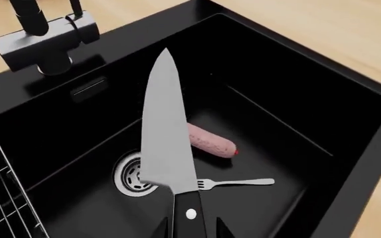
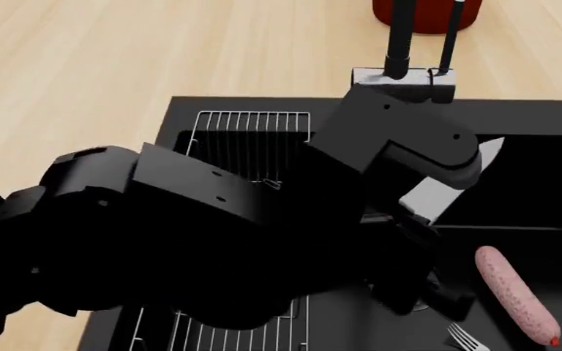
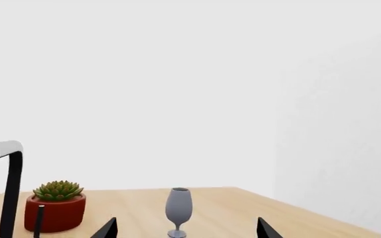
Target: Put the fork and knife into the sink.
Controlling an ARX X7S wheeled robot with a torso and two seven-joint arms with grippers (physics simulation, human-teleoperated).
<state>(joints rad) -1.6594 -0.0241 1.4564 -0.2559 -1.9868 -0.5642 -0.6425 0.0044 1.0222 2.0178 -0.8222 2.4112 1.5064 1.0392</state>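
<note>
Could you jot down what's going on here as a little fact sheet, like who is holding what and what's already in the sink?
Left gripper: shut on the knife, held above the sink
Knife blade: points to the right of the faucet
Fork: lying on the sink floor, beside the drain
Sausage: also on the sink floor, close to the fork
Wire rack: at one side of the sink
Right gripper: fingers apart, holding nothing, facing a potted succulent and a grey glass
Left to do: knife not yet in the sink
</note>
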